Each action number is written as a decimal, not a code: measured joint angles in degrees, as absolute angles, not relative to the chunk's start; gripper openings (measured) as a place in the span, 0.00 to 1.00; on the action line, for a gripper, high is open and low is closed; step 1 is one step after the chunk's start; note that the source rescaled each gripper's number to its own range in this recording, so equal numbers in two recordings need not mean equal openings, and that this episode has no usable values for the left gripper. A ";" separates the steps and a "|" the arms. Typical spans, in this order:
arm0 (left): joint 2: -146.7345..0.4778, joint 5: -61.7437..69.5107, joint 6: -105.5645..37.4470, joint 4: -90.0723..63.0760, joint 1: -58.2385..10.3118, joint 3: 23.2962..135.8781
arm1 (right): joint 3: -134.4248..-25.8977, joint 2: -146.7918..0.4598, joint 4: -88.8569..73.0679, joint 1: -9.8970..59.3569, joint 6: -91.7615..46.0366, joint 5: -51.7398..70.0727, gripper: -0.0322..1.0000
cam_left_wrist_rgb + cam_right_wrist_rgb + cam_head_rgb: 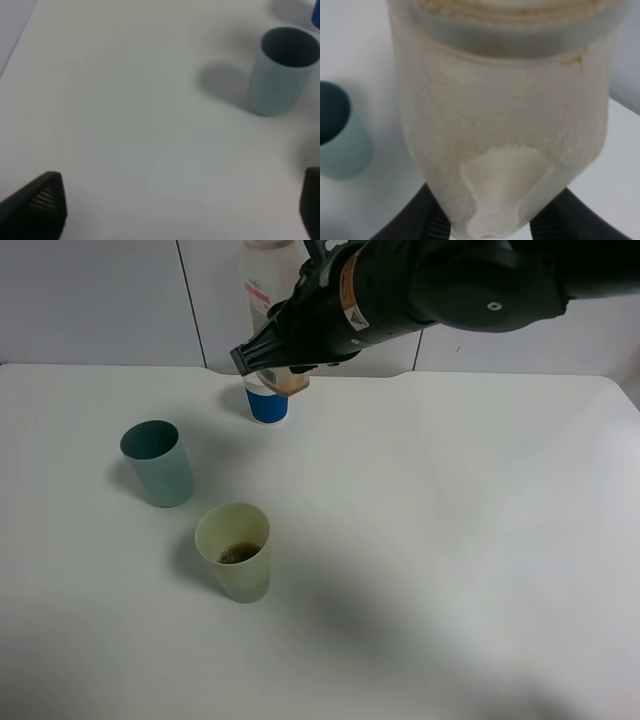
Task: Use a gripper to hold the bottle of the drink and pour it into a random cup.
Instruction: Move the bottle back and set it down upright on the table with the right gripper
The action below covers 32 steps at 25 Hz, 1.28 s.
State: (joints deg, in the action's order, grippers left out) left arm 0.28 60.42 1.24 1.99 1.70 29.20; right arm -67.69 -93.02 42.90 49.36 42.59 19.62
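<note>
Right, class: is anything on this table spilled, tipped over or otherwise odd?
Nothing stands out. The teal cup, the blue-banded white cup and the pale yellow-green cup all stand upright, the brown drink lies inside the yellow-green one, and the table shows no spill.

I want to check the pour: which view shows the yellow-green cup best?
Exterior high: the cup stands whole in view, open mouth up, with brown drink at its bottom. Neither wrist view shows it.

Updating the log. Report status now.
Left gripper open over table. Right gripper shut on bottle, high by blue-banded cup. Yellow-green cup holds a little drink. Teal cup beside it, apart.
</note>
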 joint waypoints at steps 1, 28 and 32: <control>0.28 60.42 1.24 1.99 1.70 29.20 | -67.69 -93.02 42.84 48.68 42.59 19.62 0.03; 0.28 60.42 1.24 1.99 1.70 29.20 | -57.35 -92.75 42.50 44.33 42.99 14.74 0.03; 0.28 60.42 1.24 1.99 1.70 29.20 | -57.06 -92.75 45.20 43.96 42.99 14.54 0.03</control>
State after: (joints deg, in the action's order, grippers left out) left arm 0.28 60.42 1.24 1.99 1.70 29.20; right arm -57.06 -92.75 45.20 43.96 42.99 14.54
